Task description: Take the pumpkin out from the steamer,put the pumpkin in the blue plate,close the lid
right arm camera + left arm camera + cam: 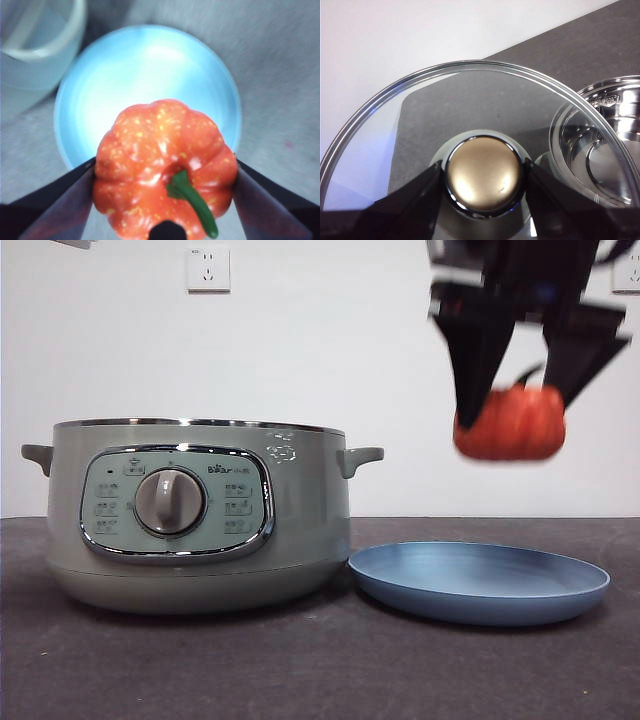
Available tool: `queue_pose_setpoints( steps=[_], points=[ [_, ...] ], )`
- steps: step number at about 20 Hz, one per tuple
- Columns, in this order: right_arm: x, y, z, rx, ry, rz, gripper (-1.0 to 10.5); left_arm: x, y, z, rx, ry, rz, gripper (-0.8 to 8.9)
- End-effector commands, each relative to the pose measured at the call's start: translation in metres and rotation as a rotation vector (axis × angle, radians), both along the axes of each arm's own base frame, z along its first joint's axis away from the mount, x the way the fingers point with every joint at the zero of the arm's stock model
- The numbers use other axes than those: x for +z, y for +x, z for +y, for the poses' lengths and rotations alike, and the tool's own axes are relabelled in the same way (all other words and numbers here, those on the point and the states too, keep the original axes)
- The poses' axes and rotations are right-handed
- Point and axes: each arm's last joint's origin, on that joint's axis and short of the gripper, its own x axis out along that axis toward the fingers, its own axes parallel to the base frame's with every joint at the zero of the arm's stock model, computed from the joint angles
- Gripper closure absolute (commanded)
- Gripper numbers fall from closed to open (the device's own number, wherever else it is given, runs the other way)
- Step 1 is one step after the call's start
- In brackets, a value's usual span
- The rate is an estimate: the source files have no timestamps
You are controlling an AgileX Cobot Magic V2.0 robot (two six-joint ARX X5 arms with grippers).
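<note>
**Pumpkin held in the air over the blue plate, lid held off the steamer**

The right gripper [515, 405] comes down from the top of the front view, its two black jaws closed against the sides of the pumpkin [510, 423]. The pumpkin hangs clear of everything — well above the blue plate [478, 583], touching nothing but the jaws. In the right wrist view the pumpkin [165, 170] sits stem-up between the jaws, its green stem [192, 197] curving outward, with the plate [145, 85] spread out beneath it and part of the steamer's pale wall [35, 45] at one corner.

The steamer [195, 515] stands on the dark table [300, 670] just beside the plate, its rim open and its dial [169, 501] facing the camera. Whether the two touch cannot be told.

The left gripper [484, 182] grips the knob [484, 174] of the glass lid [420, 100] — one jaw pressed on each side. Through the glass, the steamer's shiny open bowl [600, 150] shows off to one side, so the lid is held away from the pot.

A wall socket [208, 268] sits on the white wall behind.
</note>
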Motion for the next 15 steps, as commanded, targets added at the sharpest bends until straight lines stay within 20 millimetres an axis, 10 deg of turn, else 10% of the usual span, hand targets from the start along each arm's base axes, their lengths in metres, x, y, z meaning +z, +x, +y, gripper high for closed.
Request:
queue_pose_setpoints(
  steps=[1, 12, 15],
  points=[
    [-0.028, 0.006, 0.004, -0.008, 0.013, -0.003, 9.6, 0.009, -0.003, 0.002, 0.006, -0.015, -0.059, 8.22],
    [-0.095, 0.033, 0.016, -0.004, -0.043, 0.094, 9.3, 0.009, -0.003, 0.001, -0.038, -0.037, -0.051, 8.22],
    [-0.101, 0.035, 0.017, -0.007, -0.052, 0.113, 6.6, 0.009, -0.003, 0.001, -0.038, -0.037, -0.051, 8.22]
  ],
)
